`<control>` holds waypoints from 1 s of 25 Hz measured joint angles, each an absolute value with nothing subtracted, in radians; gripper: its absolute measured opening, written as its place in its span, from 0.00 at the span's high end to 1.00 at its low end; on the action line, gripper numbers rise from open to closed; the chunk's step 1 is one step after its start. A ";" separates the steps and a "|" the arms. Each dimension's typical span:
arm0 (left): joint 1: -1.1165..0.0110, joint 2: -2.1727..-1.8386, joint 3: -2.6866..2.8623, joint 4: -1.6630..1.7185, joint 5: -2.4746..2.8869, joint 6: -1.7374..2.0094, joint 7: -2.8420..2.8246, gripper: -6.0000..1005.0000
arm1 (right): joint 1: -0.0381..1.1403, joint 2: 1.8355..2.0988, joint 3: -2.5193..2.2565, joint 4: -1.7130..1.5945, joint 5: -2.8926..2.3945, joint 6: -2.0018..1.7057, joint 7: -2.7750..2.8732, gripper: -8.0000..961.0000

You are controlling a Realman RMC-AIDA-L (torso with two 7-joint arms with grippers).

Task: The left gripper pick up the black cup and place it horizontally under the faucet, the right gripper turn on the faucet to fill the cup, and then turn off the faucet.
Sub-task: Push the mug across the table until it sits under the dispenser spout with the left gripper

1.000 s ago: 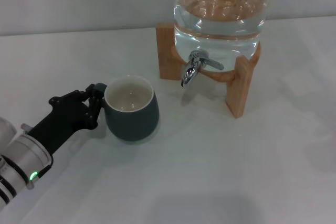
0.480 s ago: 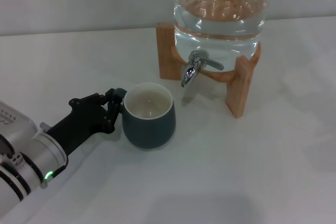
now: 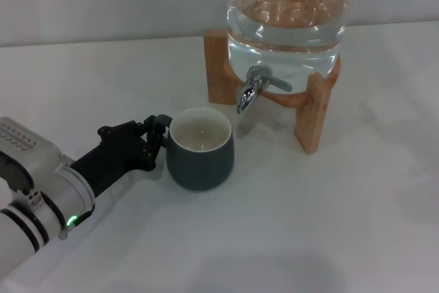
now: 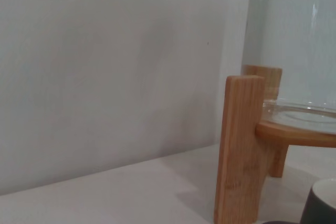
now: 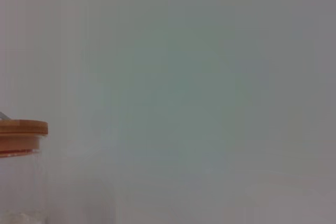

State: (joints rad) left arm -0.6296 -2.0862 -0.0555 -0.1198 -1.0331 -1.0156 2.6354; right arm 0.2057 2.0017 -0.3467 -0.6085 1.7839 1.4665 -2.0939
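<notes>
Head view: left gripper point(image 3: 156, 139) hides black cup point(image 3: 200, 158) handle.

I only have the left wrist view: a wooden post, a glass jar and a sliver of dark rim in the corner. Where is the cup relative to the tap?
Observer: In the head view the black cup stands upright on the table, beside and short of the faucet spout, not under it.
Operator: Is the left pincer on it?
Observer: Yes, the left gripper is closed on the cup's handle.
Operator: And the right arm?
Observer: Not visible; its wrist camera shows only a wooden jar lid.
</notes>
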 joint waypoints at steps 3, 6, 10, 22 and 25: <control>-0.640 -2.086 -0.058 -0.120 -1.033 -1.013 2.635 0.87 | 0.208 2.002 -0.347 -0.607 1.784 1.464 -2.094 0.12; -0.650 -2.086 -0.058 -0.120 -1.033 -1.012 2.635 0.87 | 0.210 2.002 -0.347 -0.606 1.784 1.463 -2.094 0.12; -0.664 -2.086 -0.057 -0.126 -1.032 -1.012 2.635 0.87 | 0.210 2.002 -0.347 -0.606 1.784 1.463 -2.094 0.12; -0.701 -2.088 -0.051 -0.182 -0.995 -0.985 2.635 0.87 | 0.210 2.002 -0.347 -0.606 1.784 1.465 -2.092 0.12; -0.703 -2.088 -0.051 -0.189 -0.971 -0.985 2.620 0.87 | 0.210 2.002 -0.347 -0.606 1.784 1.465 -2.091 0.12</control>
State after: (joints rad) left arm -0.7027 -2.0877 -0.0509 -0.1890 -0.9713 -0.9848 2.6198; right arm 0.2102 2.0017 -0.3467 -0.6058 1.7839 1.4655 -2.0908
